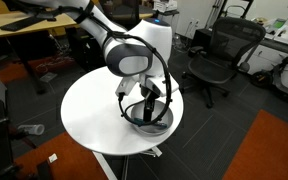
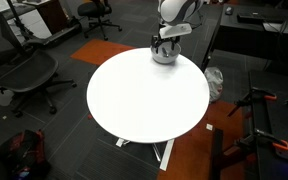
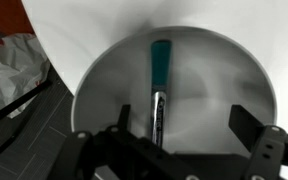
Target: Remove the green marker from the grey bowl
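**Wide jaws over the marker, bowl near the table's rim**

The gripper [image 3: 184, 128] hangs just above the bowl [image 3: 102, 85], its jaws spread wide and holding nothing. The marker [image 3: 161, 68] lies on the bowl's floor near its middle, running between the fingers but closer to one than the other.

Closing off-centre like this could roll the slim marker along the smooth curve or flick it up the bowl's wall. Descending too far could jam the fingertips against the bowl and shove it. In an exterior view, the bowl sits close to the edge of the table [image 2: 144, 110], so a shove might send it over.
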Robot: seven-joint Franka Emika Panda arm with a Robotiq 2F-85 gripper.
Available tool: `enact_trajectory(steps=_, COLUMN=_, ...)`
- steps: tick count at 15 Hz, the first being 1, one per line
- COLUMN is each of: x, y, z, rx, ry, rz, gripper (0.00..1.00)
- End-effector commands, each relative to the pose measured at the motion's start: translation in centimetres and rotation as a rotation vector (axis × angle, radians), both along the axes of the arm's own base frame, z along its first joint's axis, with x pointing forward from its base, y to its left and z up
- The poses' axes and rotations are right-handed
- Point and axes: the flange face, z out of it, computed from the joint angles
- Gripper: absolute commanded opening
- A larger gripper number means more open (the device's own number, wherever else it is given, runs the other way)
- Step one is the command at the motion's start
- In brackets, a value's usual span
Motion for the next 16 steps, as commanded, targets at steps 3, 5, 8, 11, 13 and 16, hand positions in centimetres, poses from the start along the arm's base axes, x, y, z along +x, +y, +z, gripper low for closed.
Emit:
enact_trajectory(steps=3, x=1.0, y=-1.1, z=-1.4, rx=-0.005, ry=-0.008, rz=-0.038, gripper=1.0)
enact_trajectory(steps=5, x=1.2, y=-1.4, z=-1.9, rx=-0.004, ry=-0.007, rz=-0.041, gripper=1.0)
enact_trajectory(steps=8, x=1.5, y=-1.7, z=-2.3, rx=-0.008, ry=-0.009, rz=-0.042, gripper=0.66)
enact_trajectory(steps=11, x=1.7, y=-2.1, z=-2.6, rx=-0.01, ry=-0.011, rz=-0.042, gripper=0.42)
enact_trajectory(steps=13, x=1.8, y=-2.3, z=-2.7, rx=-0.012, ry=-0.01, rz=-0.042, gripper=0.27)
enact_trajectory(steps=16, x=1.8, y=-2.4, z=-2.8, rx=-0.011, ry=-0.012, rz=-0.037, gripper=0.05)
